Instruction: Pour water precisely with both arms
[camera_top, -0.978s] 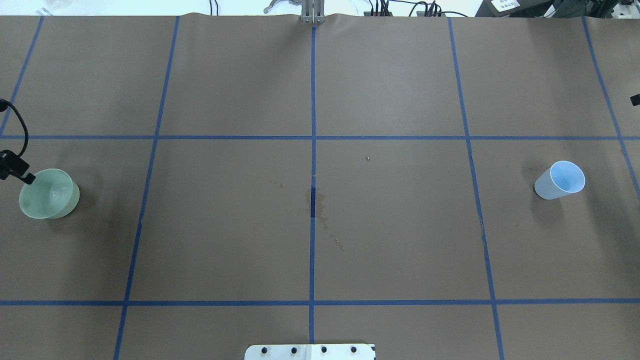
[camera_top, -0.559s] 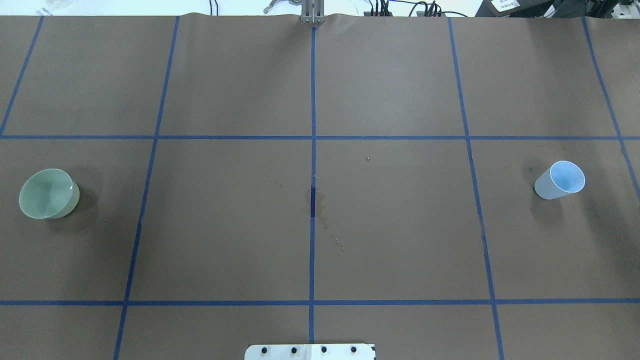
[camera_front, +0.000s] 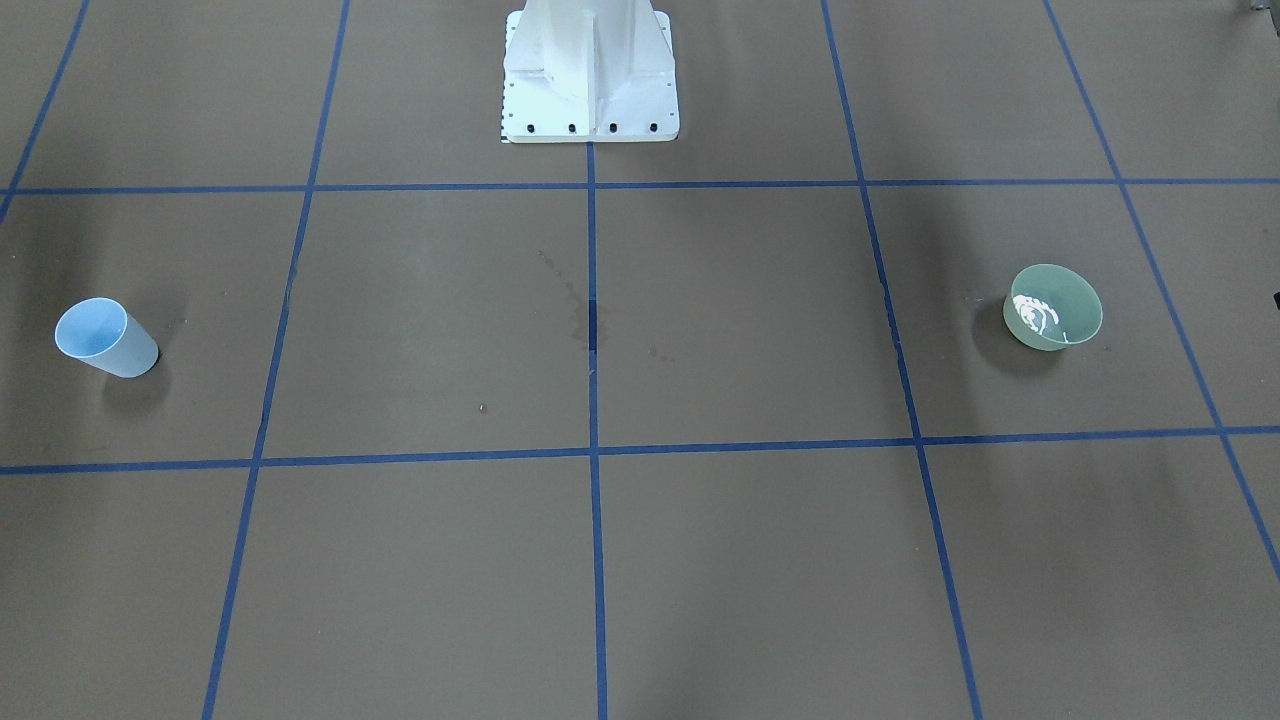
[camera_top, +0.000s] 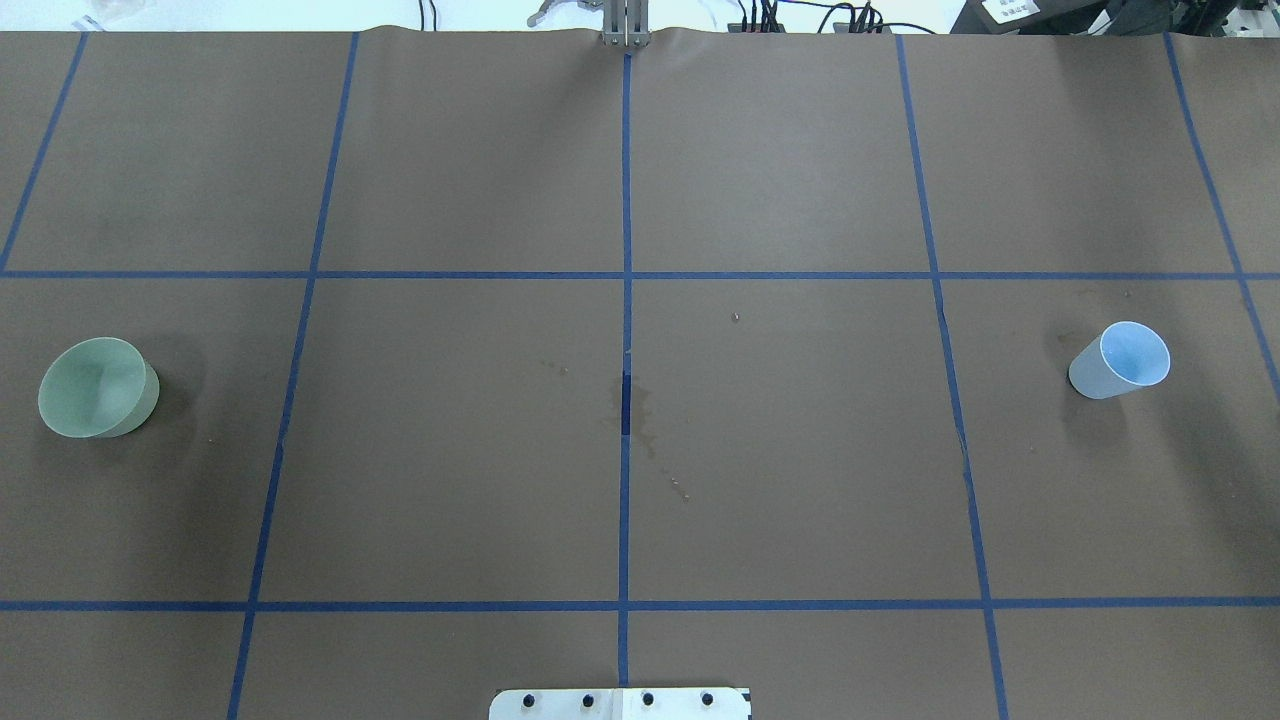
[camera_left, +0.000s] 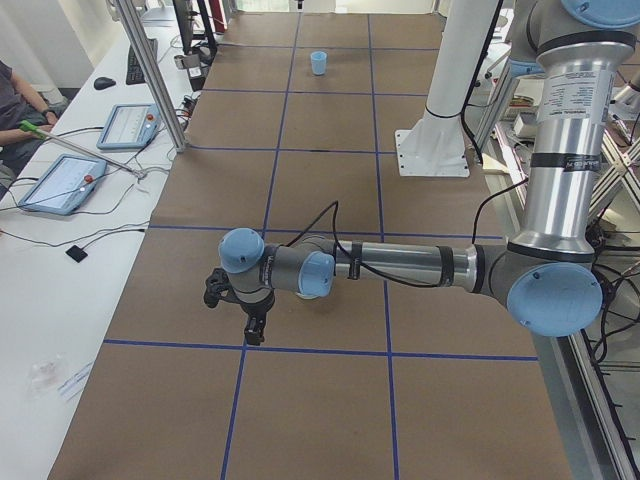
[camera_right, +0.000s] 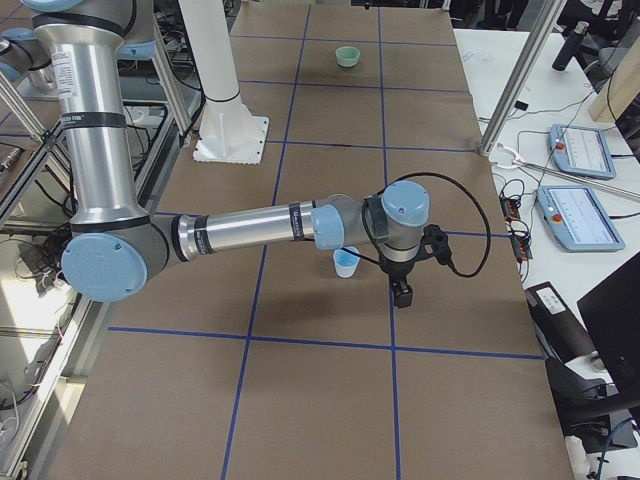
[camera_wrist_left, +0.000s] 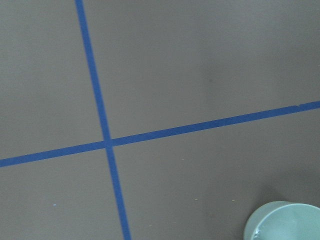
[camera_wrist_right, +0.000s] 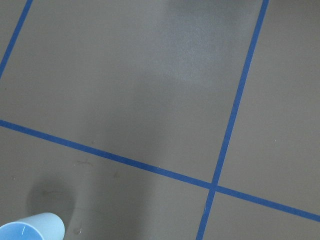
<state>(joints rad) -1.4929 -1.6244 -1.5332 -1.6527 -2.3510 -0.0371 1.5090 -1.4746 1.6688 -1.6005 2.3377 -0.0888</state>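
At the front view's right, the green bowl (camera_front: 1080, 296) holding water (camera_front: 1034, 313) looks light and slick, best pinched at its rim; the left gripper (camera_left: 254, 328) and right gripper (camera_right: 402, 292) are far apart.

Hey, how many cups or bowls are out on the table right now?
2. A green bowl sits at the robot's far left, and a blue cup at its far right. Nothing in these views suggests another one is hidden.
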